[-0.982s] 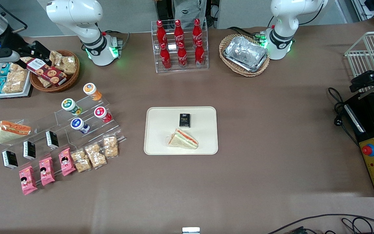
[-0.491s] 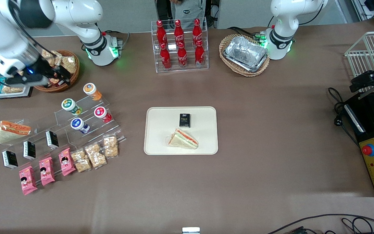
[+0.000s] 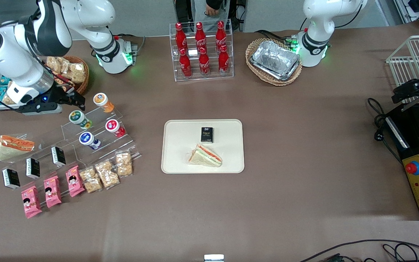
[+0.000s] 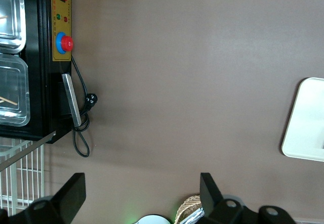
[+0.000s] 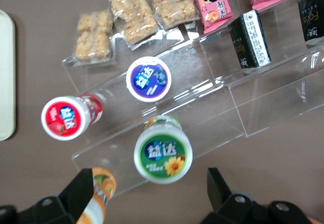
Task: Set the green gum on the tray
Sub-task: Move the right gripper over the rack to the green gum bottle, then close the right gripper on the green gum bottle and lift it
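**Ana:** Front view puts the gripper [image 3: 74,100] over the acrylic stand [image 3: 96,134], just beside the green gum [image 3: 77,118] and a little farther from the camera than it. Nothing is held yet.

**Ben:** Agreed. From the right wrist view the fingers [image 5: 81,191] are spread wide, and the green gum [image 5: 163,154] shows between them, nearer one finger than the other. It lies tilted on the stand, lid up toward the camera.

**Ana:** So the step in hand looks like lining up for the grasp. I would centre the jaws on the lid before going down.

**Ben:** Mind the neighbours. The orange bottle [image 5: 97,196] sits close by one finger, and the blue-lidded bottle [image 5: 148,79] and red-lidded bottle [image 5: 67,117] are a step lower. A finger off-centre could knock the orange one.

**Ana:** The body is round and leaning, so I judge a grip across the body just under the lid holds best, closing gently so it does not roll out.

**Ben:** Then lift clear of the stand's ledge before carrying it. The tray [image 3: 173,160] is well apart, mid-table, with a sandwich [image 3: 205,156] and a black packet [image 3: 207,134] on it. Bare space remains toward the working arm's end.
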Tool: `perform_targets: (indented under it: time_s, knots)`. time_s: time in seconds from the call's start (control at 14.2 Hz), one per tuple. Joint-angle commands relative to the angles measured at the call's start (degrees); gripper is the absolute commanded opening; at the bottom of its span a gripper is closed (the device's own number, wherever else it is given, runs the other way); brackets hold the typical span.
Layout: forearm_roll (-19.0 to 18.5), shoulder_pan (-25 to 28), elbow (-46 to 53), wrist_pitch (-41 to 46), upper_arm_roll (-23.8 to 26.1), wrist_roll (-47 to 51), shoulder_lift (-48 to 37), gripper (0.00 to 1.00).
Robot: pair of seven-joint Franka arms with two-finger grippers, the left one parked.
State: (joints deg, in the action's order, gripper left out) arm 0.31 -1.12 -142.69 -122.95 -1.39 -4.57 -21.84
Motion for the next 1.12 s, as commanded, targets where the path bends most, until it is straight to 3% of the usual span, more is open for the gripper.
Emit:
perform_targets:
  time_s: [0.0, 0.28, 0.49, 0.7, 1.05]
  knots:
    - [0.39, -0.73, -2.16, -5.54, 0.07, 0.44, 2.76, 1.00]
    - [0.39, -0.73, -2.24, -6.60, 0.07, 0.44, 4.43, 0.98]
    - [0.39, -0.73, -2.24, -7.39, 0.07, 0.44, 5.23, 0.84]
    - [0.39, -0.73, -2.24, -7.40, -0.02, 0.44, 5.40, 0.50]
    - [0.39, -0.73, -1.90, -6.78, -0.11, 0.35, 5.49, 0.16]
